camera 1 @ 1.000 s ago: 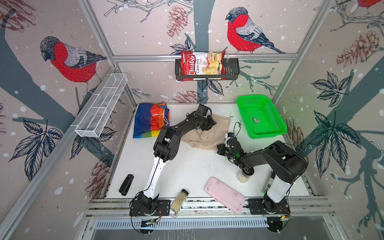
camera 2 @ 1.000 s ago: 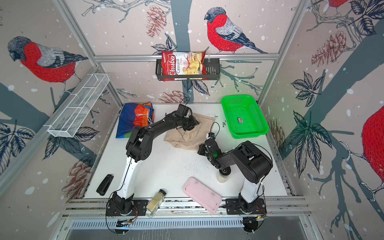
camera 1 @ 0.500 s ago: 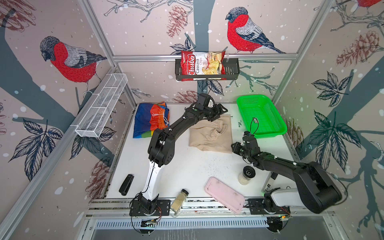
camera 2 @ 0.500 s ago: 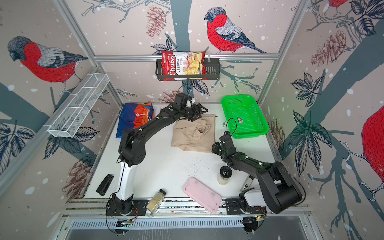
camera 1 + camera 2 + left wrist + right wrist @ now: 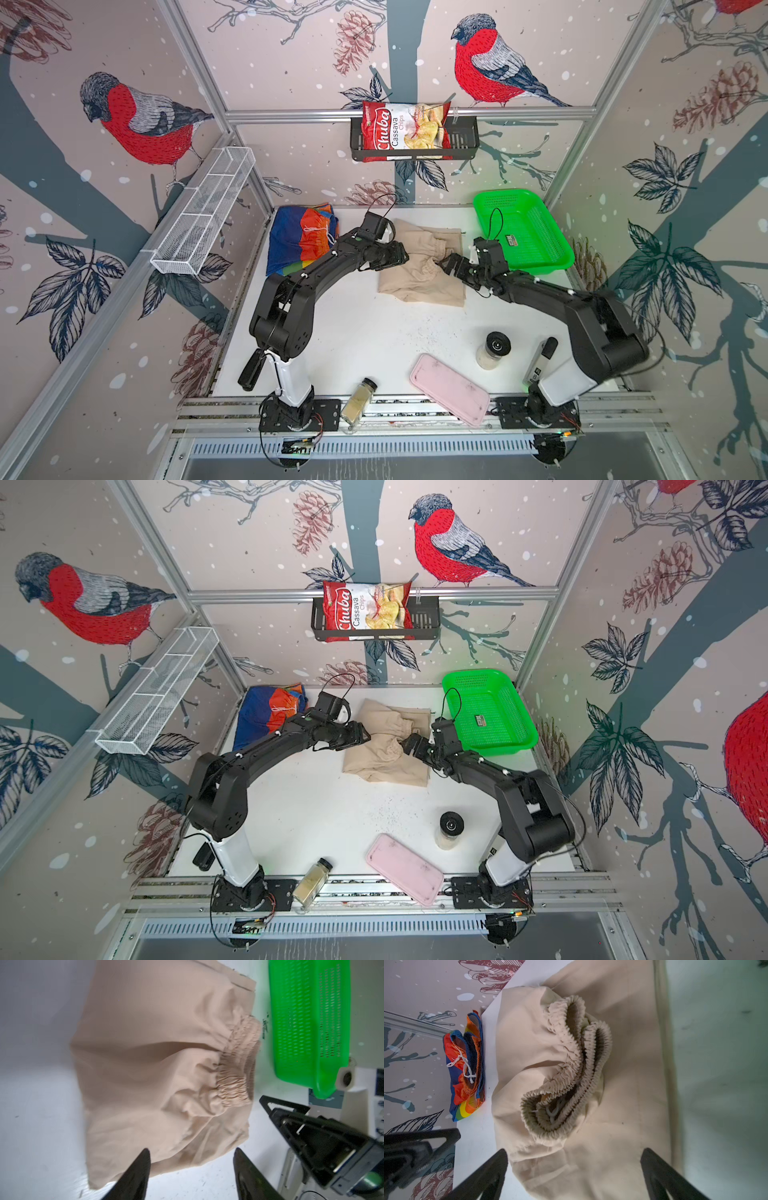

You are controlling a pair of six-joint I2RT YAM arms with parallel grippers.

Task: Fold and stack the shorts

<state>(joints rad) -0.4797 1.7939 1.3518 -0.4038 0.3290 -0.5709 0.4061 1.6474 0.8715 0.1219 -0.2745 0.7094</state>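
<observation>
Finding left pincer (image 5: pixel 191 1149) and right pincer (image 5: pixel 575 1150) open, flanking beige shorts (image 5: pixel 419 282) near table (image 5: pixel 365 332) far edge, presumably readying next fold, with rainbow shorts (image 5: pixel 299 237) parked at far-left corner.

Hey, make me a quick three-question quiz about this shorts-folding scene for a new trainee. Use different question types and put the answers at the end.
1. True or false: the beige shorts lie inside the green basket.
2. Pick one. The right gripper is: A) shut on the beige shorts; B) open at the beige shorts; C) open inside the green basket.
3. Fill in: seen in a top view, the rainbow shorts lie at the table's far ____ corner.
Key: 1 false; 2 B; 3 left.
</observation>
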